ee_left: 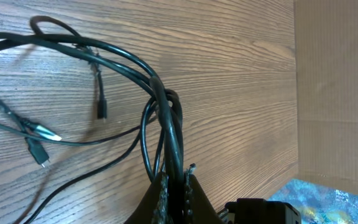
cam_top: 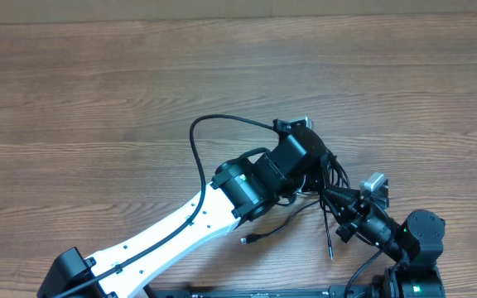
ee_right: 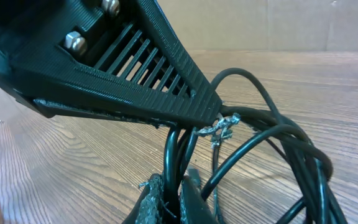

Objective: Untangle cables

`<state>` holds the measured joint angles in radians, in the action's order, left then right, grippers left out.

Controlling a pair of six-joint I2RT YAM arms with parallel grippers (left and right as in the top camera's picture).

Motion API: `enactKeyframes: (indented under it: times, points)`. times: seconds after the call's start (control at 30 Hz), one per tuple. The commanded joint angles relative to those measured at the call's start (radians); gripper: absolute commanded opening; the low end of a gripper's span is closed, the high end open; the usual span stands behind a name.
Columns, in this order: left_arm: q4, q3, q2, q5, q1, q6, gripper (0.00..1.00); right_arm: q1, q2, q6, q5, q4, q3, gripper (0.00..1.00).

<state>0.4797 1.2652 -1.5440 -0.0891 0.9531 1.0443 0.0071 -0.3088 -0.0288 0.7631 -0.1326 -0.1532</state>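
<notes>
The cables [cam_top: 325, 178] are thin black cords bunched in a tangle between my two grippers, right of the table's middle. Loose plug ends trail toward the front [cam_top: 248, 240]. My left gripper [cam_top: 317, 168] comes in from the lower left and is shut on several strands of the cables [ee_left: 166, 112], which rise in loops from its fingertips [ee_left: 176, 179]. Small plugs [ee_left: 45, 132] hang above the wood to the left. My right gripper [cam_top: 335, 200] is shut on strands of the same bundle [ee_right: 278, 137], pinched between its fingertips [ee_right: 178, 185]. The left gripper's ribbed finger [ee_right: 123, 68] hangs just above.
The wooden table [cam_top: 98, 99] stretches away to the left and back. A cardboard wall [ee_left: 337, 81] stands along the far edge, with a blue patterned sheet [ee_left: 319, 193] below it. The left arm's own thick wire [cam_top: 197, 141] loops beside its white link [cam_top: 172, 232].
</notes>
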Motion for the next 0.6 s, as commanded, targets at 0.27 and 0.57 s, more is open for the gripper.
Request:
enactKeyframes:
  times: [0.27,0.57]
  points:
    - [0.011,0.015,0.028,-0.009,0.023,-0.007,0.05,-0.002,0.005,0.004,-0.002,0.016,0.003,0.12]
    - [0.010,0.015,0.028,-0.008,0.021,-0.007,0.04,-0.002,0.005,0.004,-0.003,0.015,0.003,0.36]
